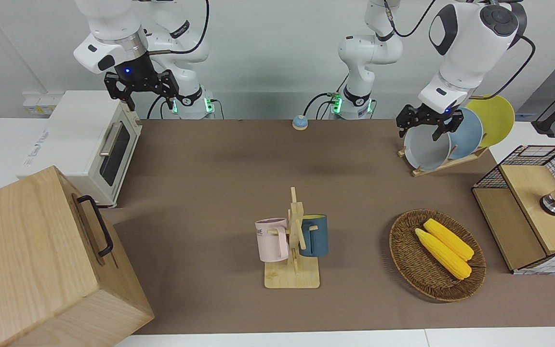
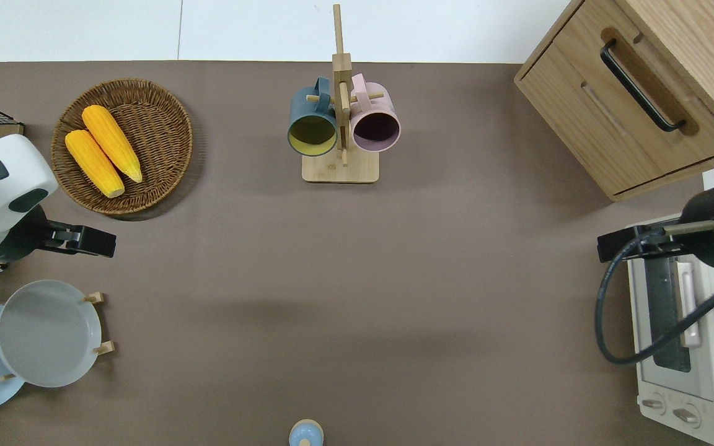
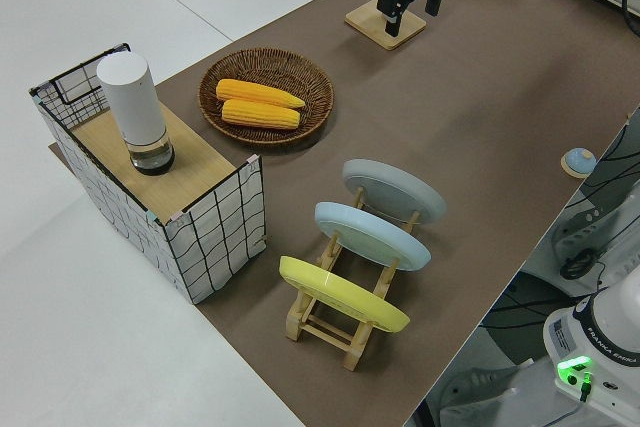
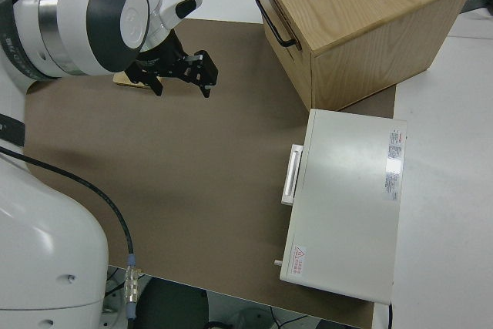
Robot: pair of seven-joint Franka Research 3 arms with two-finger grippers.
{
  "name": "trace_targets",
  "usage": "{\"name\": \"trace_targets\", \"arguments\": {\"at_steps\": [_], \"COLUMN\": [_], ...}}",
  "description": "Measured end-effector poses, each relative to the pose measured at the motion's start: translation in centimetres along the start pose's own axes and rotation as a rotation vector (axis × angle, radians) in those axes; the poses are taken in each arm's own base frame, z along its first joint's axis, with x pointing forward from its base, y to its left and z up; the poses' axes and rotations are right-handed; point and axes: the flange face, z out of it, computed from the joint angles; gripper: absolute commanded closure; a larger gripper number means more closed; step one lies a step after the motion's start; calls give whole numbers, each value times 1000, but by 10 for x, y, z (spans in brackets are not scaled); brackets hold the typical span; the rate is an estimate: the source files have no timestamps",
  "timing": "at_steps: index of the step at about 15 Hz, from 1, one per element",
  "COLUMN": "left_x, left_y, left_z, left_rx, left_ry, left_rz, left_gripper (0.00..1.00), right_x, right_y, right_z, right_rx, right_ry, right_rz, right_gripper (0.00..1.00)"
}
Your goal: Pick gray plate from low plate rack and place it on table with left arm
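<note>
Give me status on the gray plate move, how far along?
Early. Nothing is done yet: the gray plate stands in the low plate rack, ahead of the sky-blue plate and the yellow plate. In hand: the left gripper hangs open in the air near the gray plate's upper rim, not gripping it. Left: grasp, lift out, set on the table. The right arm is parked.

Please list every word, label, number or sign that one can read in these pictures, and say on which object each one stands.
"ME", the end of a longer word, on the pink mug; the rest is hidden by the mug's handle.
Red triangle warning sign on the toaster oven; its text is too small to read.
Printed labels on the oven's top and its side: too blurred to read.
Lettering on the right arm: too small to read.
</note>
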Motion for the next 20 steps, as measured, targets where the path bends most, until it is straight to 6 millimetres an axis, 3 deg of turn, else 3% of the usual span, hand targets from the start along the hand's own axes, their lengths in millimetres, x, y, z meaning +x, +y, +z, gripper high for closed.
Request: {"name": "trace_targets", "arguments": {"at_steps": [3, 10, 15, 20], "left_x": [-5, -35, -62, -106], "left_y": [-24, -114, -126, -144], "left_z": [-3, -10, 3, 39], "left_rx": [45, 46, 58, 91], "left_ry": [-2, 0, -12, 23], "left_rz": [41, 83, 80, 90], "left_gripper": [0, 0, 0, 0], "right_x": [0, 0, 0, 0], "right_y": [0, 0, 0, 0], "right_z": [0, 0, 0, 0], "right_rx": [0, 0, 0, 0], "right_ry": [0, 0, 0, 0], "right_rz": [0, 0, 0, 0], "right_gripper": [13, 13, 11, 13]}}
